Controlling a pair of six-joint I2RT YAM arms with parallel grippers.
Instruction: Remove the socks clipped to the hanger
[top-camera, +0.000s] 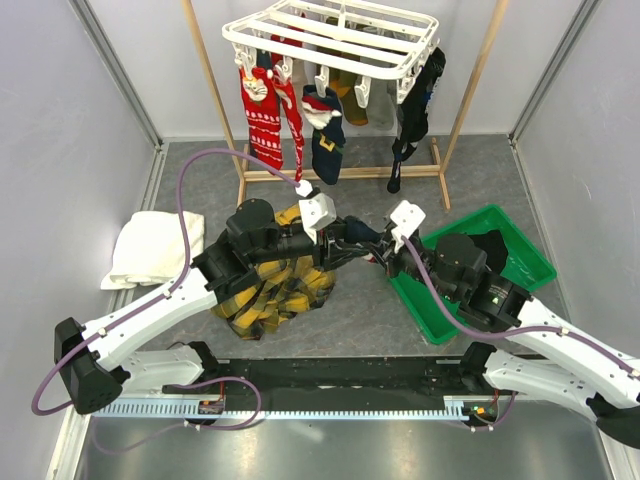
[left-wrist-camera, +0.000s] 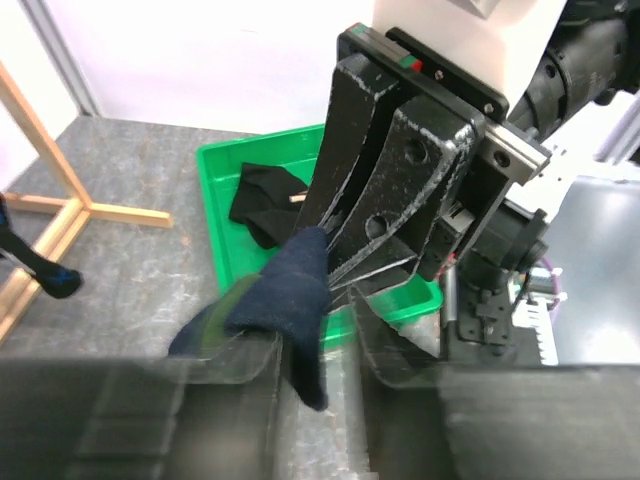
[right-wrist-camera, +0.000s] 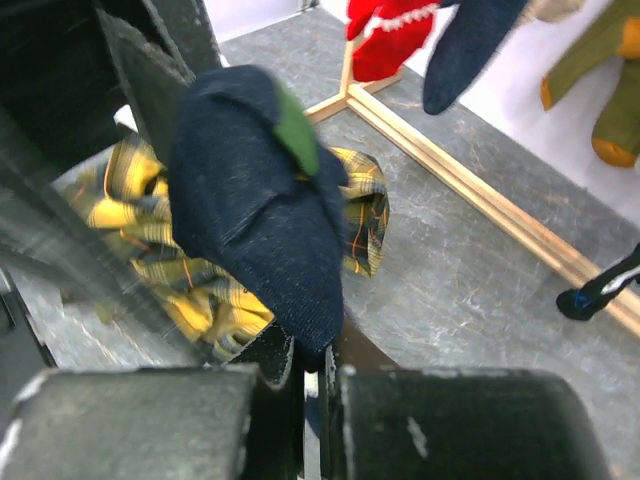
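The white slatted hanger (top-camera: 330, 35) hangs at the back with socks clipped under it: red patterned ones (top-camera: 265, 125), a navy Santa sock (top-camera: 325, 135), olive ones (top-camera: 350, 95) and a black one (top-camera: 412, 120). In the middle, a loose navy sock with a green patch (left-wrist-camera: 285, 295) (right-wrist-camera: 255, 210) is between both grippers. My right gripper (right-wrist-camera: 312, 365) (top-camera: 378, 250) is shut on one end of it. My left gripper (left-wrist-camera: 315, 350) (top-camera: 345, 250) stands open, the sock's end drooping between its clear fingers, against the left one.
A green bin (top-camera: 520, 250) (left-wrist-camera: 215, 200) at the right holds a black sock (left-wrist-camera: 265, 200). A yellow-black plaid cloth (top-camera: 270, 290) (right-wrist-camera: 200, 300) lies under the left arm. A white towel (top-camera: 150, 250) lies at the left. The wooden pole frame (top-camera: 340, 172) stands behind.
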